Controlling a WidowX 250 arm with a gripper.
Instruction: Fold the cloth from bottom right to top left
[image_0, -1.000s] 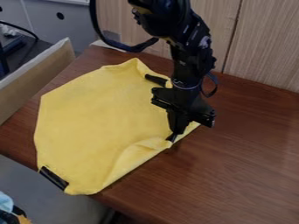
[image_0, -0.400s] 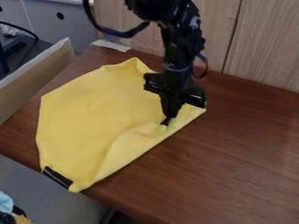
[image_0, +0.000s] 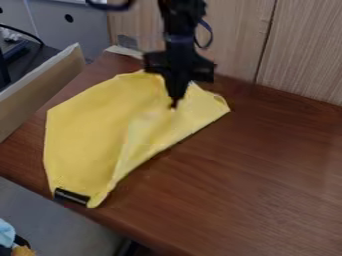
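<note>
To the right of the cloth (image_0: 87, 135), the wooden tabletop (image_0: 267, 165) gives me a broad way through, low over the wood. Beyond the cloth's far edge, the wood-grain panel (image_0: 234, 45) rises upright and bars the way, with just a narrow strip of tabletop before it. My own arm (image_0: 179, 30) and gripper (image_0: 175, 105) block a pass over the cloth's far part, while the air over its near and left parts lies open to me. Left of the cloth, a raised board (image_0: 40, 92) stands as a barrier.
</note>
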